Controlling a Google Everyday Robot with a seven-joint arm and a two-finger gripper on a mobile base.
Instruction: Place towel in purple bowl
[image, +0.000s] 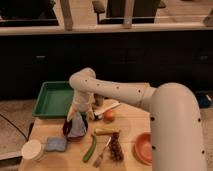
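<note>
Towel (77, 128) lies in purple bowl (67, 133), seemingly let go by gripper (78, 115).

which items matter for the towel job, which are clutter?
Job: towel, lying in the bowl; tool right above the bowl.
Clutter: green tray, orange, orange plate, fork, sponge, white cup.

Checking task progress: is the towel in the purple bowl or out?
In: the towel lies free of the gripper in the purple bowl.

Dim, soft blur — jaws perhaps over the table (132, 116).
</note>
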